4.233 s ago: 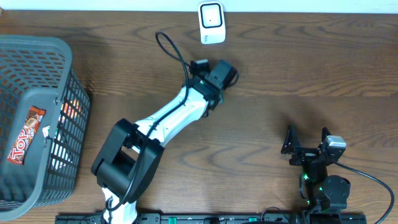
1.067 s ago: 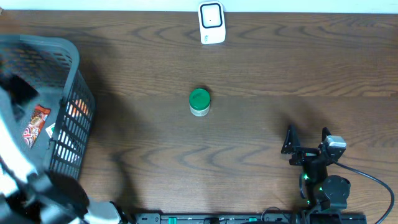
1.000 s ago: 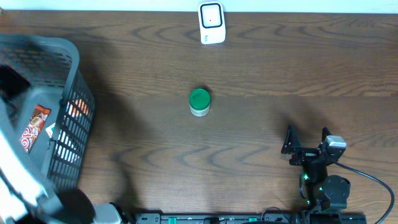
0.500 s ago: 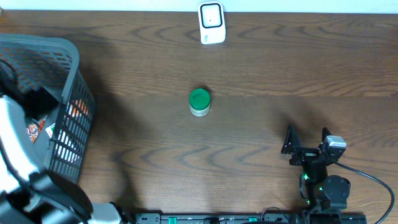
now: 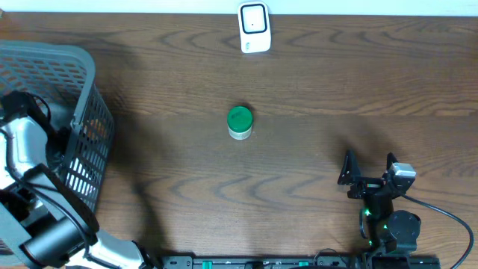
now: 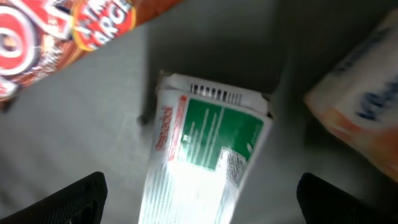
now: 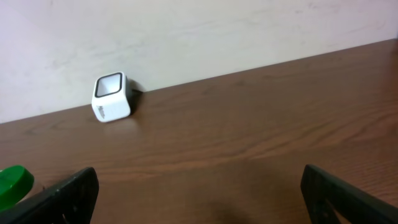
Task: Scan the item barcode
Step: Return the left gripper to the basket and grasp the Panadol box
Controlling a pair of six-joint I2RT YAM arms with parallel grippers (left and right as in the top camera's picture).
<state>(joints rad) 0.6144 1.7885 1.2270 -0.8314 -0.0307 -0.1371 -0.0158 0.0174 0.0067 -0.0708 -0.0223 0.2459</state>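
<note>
Left wrist view is showing what overhead is hiding: green-and-white packet point(image 6: 205, 149) lying flat on the basket point(image 6: 93, 143) floor, barcode point(image 6: 214, 93) at its 12 o'clock end, print blurred. Red wrapper point(image 6: 62, 31) at 11 o'clock, lettering cut off. Left gripper point(image 6: 199, 202) is hanging over the packet, fingers spread, empty. Overhead is showing scanner point(image 5: 254, 28) at 12, green-lidded jar point(image 5: 239, 122) centre, right gripper point(image 5: 368, 173) at 5, gaping, holding nothing.

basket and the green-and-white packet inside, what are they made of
Basket: grey moulded plastic by its look, matte, with a regular open mesh wall. Packet: probably glossy plastic film or coated paper; glare washes out its lower print.
</note>
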